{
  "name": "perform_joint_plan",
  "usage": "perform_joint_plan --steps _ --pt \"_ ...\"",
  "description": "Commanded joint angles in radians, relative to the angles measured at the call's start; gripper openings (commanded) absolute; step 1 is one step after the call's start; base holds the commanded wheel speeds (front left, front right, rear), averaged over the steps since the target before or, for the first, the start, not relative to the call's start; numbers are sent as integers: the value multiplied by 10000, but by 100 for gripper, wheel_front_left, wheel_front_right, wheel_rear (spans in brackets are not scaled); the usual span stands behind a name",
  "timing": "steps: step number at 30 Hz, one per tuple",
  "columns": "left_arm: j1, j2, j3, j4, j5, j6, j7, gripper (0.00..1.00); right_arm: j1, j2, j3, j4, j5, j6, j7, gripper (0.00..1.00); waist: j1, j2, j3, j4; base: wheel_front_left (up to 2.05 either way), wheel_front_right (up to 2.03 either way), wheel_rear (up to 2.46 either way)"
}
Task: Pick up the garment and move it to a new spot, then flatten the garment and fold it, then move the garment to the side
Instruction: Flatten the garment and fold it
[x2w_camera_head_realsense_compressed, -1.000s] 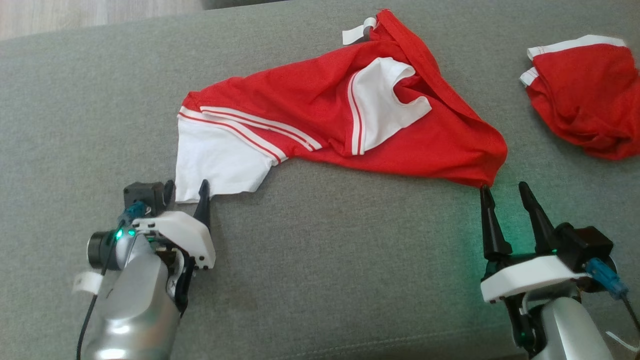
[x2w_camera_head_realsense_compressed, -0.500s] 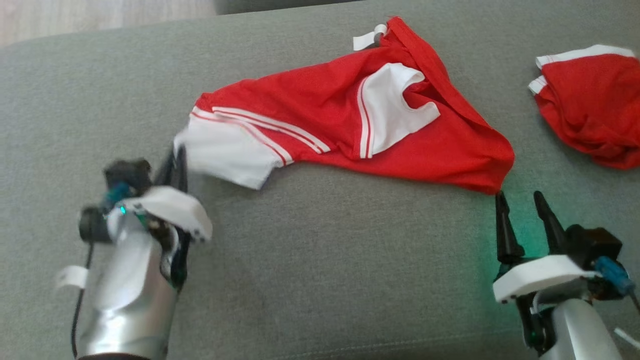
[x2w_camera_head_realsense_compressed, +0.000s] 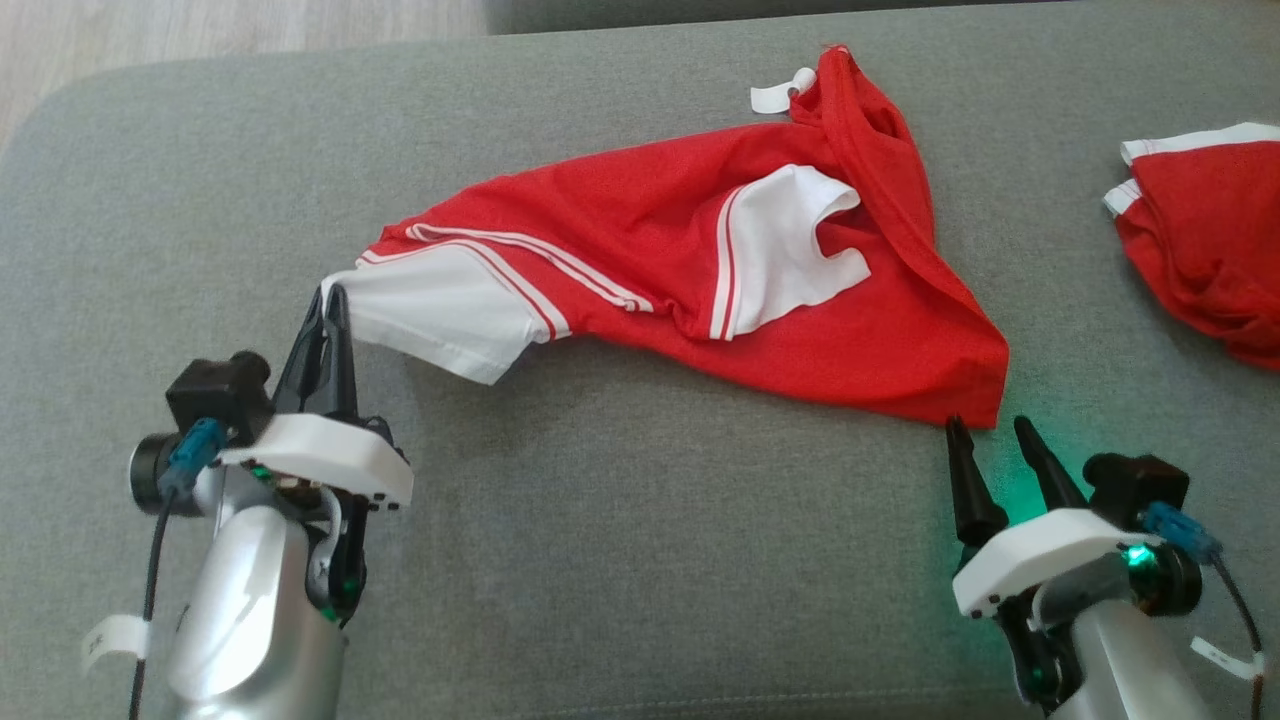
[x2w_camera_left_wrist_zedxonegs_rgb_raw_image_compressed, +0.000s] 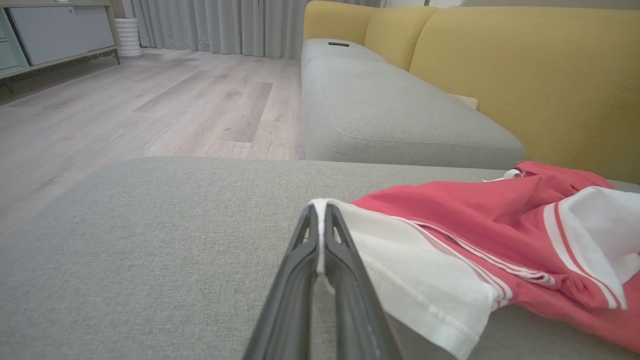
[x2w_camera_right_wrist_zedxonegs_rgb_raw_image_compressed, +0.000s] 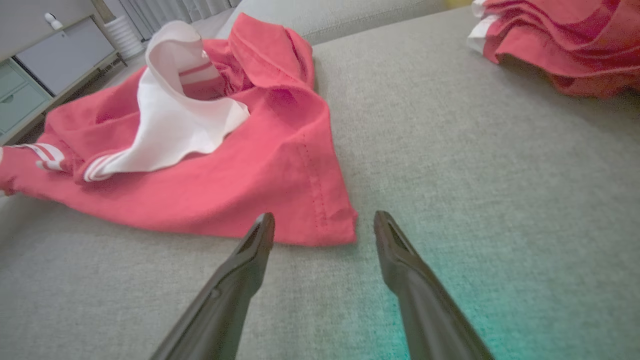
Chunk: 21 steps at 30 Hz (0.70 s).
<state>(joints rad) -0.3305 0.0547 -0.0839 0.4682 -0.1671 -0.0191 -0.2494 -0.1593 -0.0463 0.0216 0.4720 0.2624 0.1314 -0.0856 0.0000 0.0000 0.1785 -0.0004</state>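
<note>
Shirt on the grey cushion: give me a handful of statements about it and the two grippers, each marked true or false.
1. The left gripper is shut on the white sleeve of the shirt. True.
2. The right gripper is clamped on the shirt's red corner. False: its jaws stand open at that corner, gripping nothing.
3. A second red garment lies to the right on the cushion, apart from the shirt. True.
4. The shirt is folded into a neat flat stack. False: it lies spread and rumpled, its other white sleeve flopped over the red.
</note>
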Motion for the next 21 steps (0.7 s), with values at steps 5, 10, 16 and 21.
perform_joint_plan --steps 5,10,16,21 --pt "-191 62 361 -500 163 -145 -123 0 -672 -39 90 466 177 -7 -2 100 0 0 -1 88 0 0 0" --pt "-203 17 340 -499 214 -229 -123 0 -1135 -39 155 1188 1109 -7 -47 100 0 0 39 172 0 0 0" --pt "-205 -12 373 -508 260 -273 -123 0 -1593 -39 633 2012 2321 -7 -80 100 0 0 70 233 0 0 0" --pt "-156 -25 356 -411 309 -304 -123 0 -1818 -39 928 2623 2749 -7 -286 0 0 0 -81 282 0 0 0"
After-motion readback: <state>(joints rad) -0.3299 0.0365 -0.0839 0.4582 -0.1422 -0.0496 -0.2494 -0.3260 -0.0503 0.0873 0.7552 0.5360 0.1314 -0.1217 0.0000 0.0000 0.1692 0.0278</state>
